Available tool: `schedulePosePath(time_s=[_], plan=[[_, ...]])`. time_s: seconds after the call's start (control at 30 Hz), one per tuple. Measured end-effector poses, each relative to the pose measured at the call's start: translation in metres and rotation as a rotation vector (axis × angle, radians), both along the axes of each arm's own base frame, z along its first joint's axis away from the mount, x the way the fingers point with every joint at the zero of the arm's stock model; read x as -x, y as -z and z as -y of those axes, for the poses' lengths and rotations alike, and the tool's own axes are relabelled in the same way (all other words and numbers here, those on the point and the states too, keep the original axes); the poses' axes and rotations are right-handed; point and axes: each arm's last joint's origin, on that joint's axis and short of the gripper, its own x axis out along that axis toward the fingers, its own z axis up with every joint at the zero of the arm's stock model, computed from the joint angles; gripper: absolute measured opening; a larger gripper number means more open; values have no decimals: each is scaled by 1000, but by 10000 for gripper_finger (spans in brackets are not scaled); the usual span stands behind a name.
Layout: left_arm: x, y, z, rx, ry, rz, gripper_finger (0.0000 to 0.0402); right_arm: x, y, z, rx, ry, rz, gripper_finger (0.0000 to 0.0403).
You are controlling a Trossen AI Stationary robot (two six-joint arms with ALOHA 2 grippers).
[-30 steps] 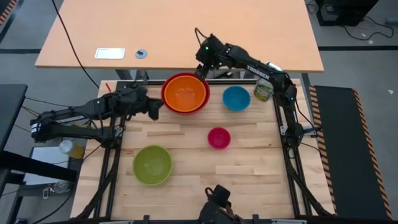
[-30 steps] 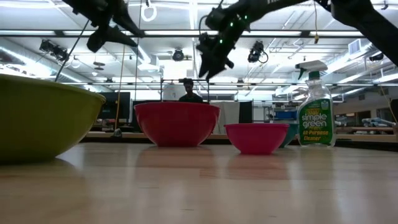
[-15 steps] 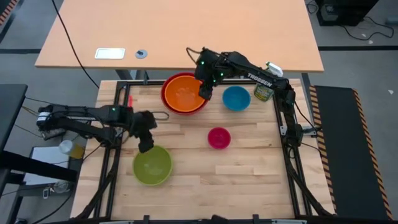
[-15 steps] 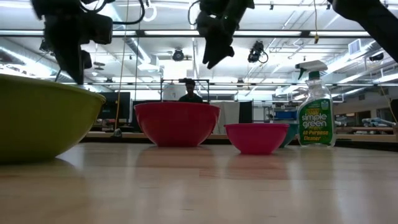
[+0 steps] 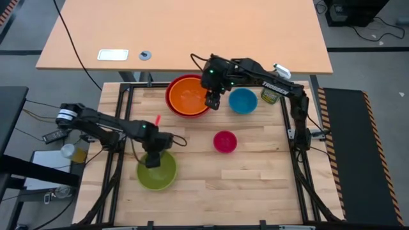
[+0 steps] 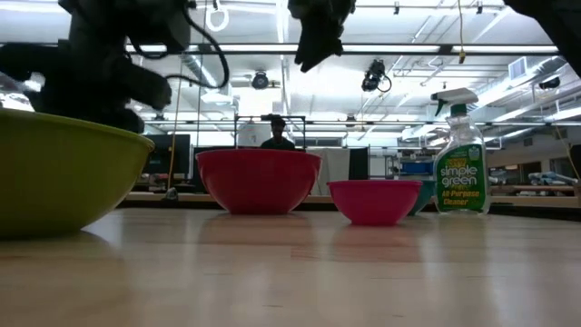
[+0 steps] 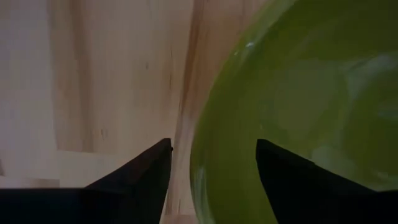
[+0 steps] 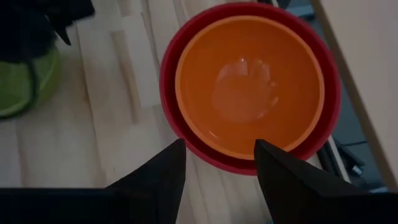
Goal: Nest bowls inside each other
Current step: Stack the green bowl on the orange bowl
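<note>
The orange bowl [image 5: 189,96] sits nested in the red bowl [image 8: 171,106] at the table's far middle. To its right stands the blue bowl [image 5: 243,100], with the pink bowl [image 5: 224,141] nearer the middle. The lime green bowl [image 5: 156,171] rests near the front left. My left gripper [image 7: 214,143] points down, open, over the green bowl's far rim [image 7: 196,155], one finger outside it and one inside; I see no touch. My right gripper [image 8: 219,143] hangs open, high above the right rim of the nested pair.
A clear spray bottle [image 5: 271,94] with a green label stands at the far right corner, to the right of the blue bowl. Bare wood lies between the green and pink bowls and along the near edge. A person shows far off in the room behind the table.
My left gripper has swung from beside the red bowl toward the near edge, dropped, and tipped to point down over the green bowl's far rim. My right gripper has moved from behind the nested pair toward the near edge, over their right rim, rising a little.
</note>
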Motion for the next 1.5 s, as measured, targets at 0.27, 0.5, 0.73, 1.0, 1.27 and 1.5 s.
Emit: schedulePosePath(time_s=[0.27,0.5,0.73,1.0,1.27,1.5], plan=[[-12,21,4,49,-3,-80,97,16,-22,-5,42,20,48,197],[-9,11,2,126,-65,-51,14,36,-39,-7,94,61,61,197],[-23,-20,-23,91,-90,69,4,64,-61,6,117,127,118,197],[-72,-81,-87,-5,16,104,4,87,-70,30,130,220,139,197],[-118,-145,-186,-107,-18,249,3,89,-69,33,120,232,140,197],[-121,-153,-276,-191,-223,323,5,84,-69,24,83,216,155,197]])
